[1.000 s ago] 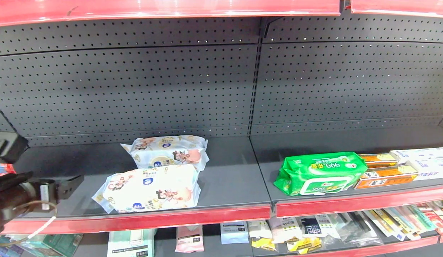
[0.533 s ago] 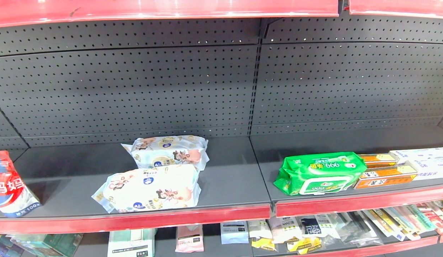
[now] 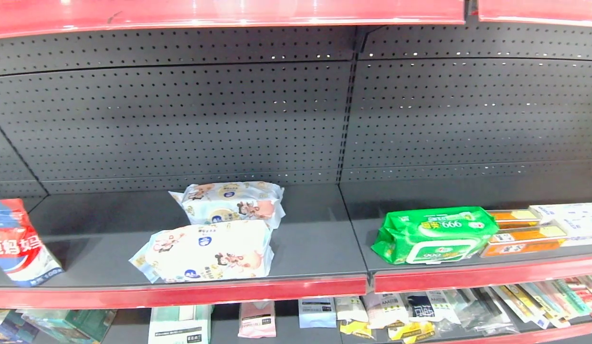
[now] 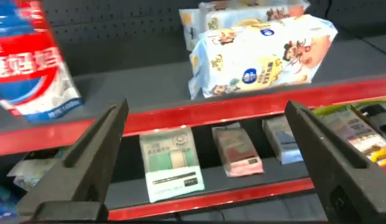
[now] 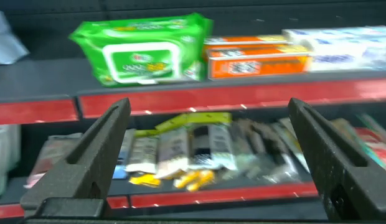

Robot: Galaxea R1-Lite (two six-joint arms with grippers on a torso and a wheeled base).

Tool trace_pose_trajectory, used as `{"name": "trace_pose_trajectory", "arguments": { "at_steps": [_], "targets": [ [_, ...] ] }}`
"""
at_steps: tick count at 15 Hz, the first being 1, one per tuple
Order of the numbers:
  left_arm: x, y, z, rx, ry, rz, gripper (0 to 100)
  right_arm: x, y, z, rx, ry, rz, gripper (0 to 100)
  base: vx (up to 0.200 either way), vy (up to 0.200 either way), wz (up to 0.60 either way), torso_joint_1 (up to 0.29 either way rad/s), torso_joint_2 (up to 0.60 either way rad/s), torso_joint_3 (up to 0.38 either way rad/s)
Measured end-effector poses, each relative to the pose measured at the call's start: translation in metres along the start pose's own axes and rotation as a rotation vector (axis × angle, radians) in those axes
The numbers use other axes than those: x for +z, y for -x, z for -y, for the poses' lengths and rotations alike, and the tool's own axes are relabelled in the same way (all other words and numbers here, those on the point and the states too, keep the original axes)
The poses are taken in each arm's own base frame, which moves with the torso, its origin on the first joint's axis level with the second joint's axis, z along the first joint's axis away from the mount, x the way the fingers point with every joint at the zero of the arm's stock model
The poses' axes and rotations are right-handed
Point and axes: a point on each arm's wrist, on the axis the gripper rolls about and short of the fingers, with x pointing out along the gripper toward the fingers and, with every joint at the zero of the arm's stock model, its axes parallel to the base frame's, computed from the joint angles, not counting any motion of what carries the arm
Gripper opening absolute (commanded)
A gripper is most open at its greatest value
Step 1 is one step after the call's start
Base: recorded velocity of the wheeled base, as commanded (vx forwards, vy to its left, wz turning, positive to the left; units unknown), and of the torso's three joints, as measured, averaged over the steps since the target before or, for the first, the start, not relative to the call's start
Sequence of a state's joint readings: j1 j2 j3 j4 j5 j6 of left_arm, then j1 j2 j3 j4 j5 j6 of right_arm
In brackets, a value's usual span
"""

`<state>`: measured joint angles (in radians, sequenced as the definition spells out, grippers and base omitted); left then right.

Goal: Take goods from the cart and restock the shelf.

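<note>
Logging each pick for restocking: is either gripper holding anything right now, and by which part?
Nothing is held: the left gripper and right gripper are both open and empty.

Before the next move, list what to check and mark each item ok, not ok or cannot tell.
1. Left gripper open and empty: ok.
2. Right gripper open and empty: ok.
3. Bare shelf space between the red-and-blue bag and the front cartoon-print pack: ok.
4. Green pack lying flat behind the shelf's red edge: ok.
5. Goods left in the cart: cannot tell.
</note>
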<state>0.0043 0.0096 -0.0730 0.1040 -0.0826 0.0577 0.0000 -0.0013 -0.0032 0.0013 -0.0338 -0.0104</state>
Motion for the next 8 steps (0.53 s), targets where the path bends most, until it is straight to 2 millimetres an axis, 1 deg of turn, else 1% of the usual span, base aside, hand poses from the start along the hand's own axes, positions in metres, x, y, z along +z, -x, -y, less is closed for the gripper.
{"name": "trace_pose_trajectory", "arguments": {
  "at_steps": [2, 8],
  "targets": [
    [-0.0008, 0.0004, 0.0000, 0.002, 0.000, 0.004, 100, 0.0000, 0.0000, 0.0000, 0.000, -0.003, 0.000, 100, 0.000, 0.000, 0.60, 0.002, 0.00, 0.005],
    [-0.0009, 0.0003, 0.0001, -0.002, 0.001, 0.017, 100, -0.0003, 0.0000, 0.0000, 0.000, -0.003, -0.002, 100, 0.000, 0.000, 0.00, 0.000, 0.00, 0.000]
  ]
}}
